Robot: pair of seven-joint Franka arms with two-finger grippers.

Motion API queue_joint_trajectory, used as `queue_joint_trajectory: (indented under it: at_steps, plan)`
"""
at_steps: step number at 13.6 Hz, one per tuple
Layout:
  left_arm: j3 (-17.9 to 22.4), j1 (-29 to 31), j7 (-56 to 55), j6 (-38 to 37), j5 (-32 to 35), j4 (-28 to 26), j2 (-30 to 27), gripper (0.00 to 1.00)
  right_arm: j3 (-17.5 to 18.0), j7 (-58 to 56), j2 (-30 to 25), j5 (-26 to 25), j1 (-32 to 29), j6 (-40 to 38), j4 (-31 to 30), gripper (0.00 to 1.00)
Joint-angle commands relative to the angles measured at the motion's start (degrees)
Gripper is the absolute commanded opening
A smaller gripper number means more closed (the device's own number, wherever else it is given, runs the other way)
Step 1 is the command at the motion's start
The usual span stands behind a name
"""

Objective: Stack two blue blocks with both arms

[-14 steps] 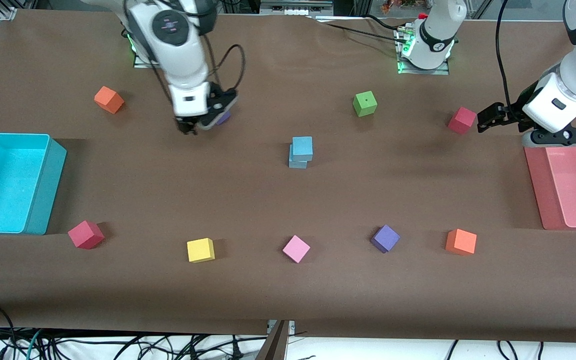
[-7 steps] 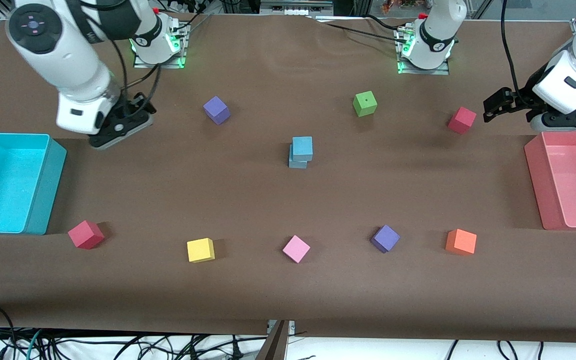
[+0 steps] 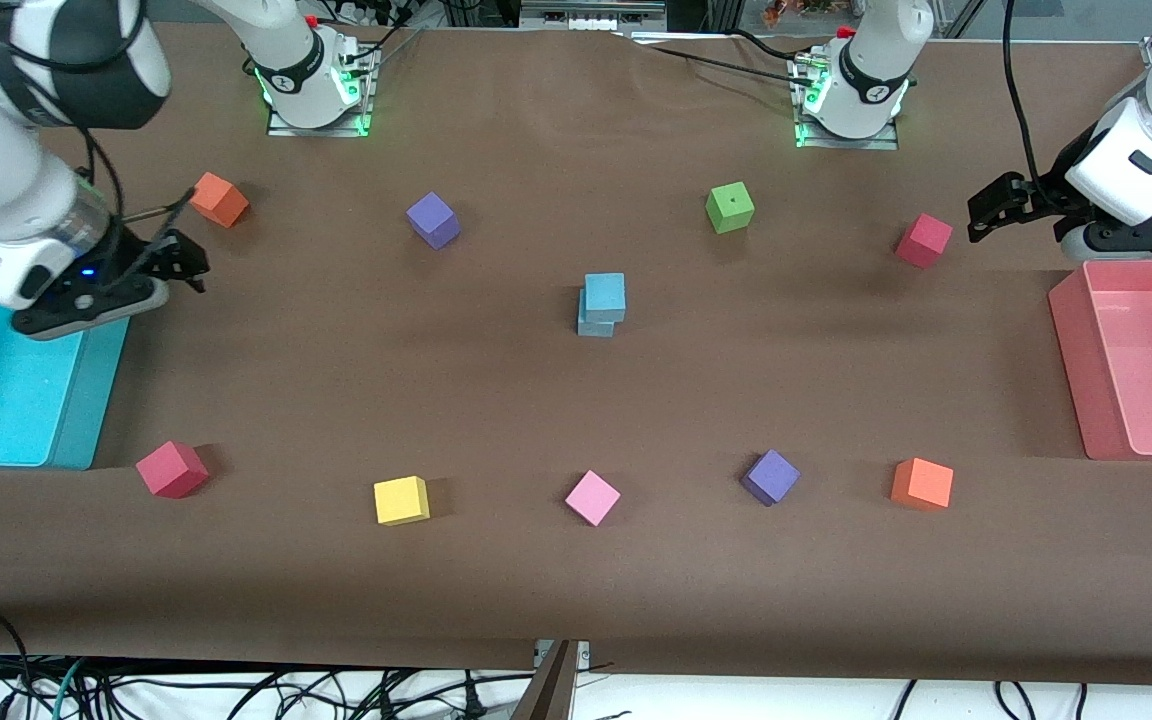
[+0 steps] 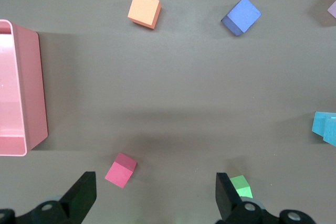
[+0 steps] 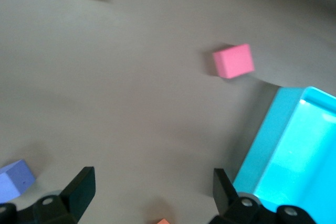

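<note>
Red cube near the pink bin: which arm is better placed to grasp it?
Probably left: the left gripper hangs open beside the red cube; the right gripper is by the cyan bin.

The brown surface carries 2 stacked blue blocks, 9 scattered cubes, a cyan bin and a pink bin.

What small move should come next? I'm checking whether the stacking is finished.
Probably none beyond parking: one blue block already sits, slightly offset, on the other blue block. The left gripper near the pink bin and the right gripper by the cyan bin are both open and empty.
</note>
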Motion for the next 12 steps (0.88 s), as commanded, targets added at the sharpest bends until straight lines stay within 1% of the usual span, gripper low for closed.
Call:
queue_joint_trajectory:
  at_steps: [1,2,3,4,5,8,12]
  plan:
    - [-0.57,0.35,0.36,-0.72,1.49,0.13,-0.23,1.0,3.44,1.65,-0.32,0.51,-6.11,-0.69,1.38,0.99]
    - [-0.57,0.35,0.36,-0.72,1.49,0.13,-0.23,1.0,3.53,2.0,-1.1,2.25,-7.51,-0.87,1.29,0.99]
    - [-0.57,0.35,0.36,-0.81,1.49,0.13,-0.32,1.0,3.53,2.09,-1.37,5.75,-8.75,-1.04,1.29,0.99]
    - [-0.57,0.35,0.45,-0.81,1.49,0.13,-0.32,1.0,3.53,2.26,-1.9,8.04,-10.15,-1.05,1.2,0.99]
    - [-0.57,0.35,0.45,-0.81,1.49,0.13,-0.32,1.0,3.44,2.35,-1.99,8.33,-10.69,-1.13,1.2,0.99]
    - [-0.49,0.35,0.54,-0.9,1.49,0.22,-0.58,1.0,3.53,10.59,-2.78,7.8,-10.78,-2.54,1.29,0.99]
    - [-0.49,0.35,0.54,-1.25,1.49,0.22,-0.76,1.0,4.14,15.44,-3.31,7.8,-10.78,-2.54,1.29,0.99]
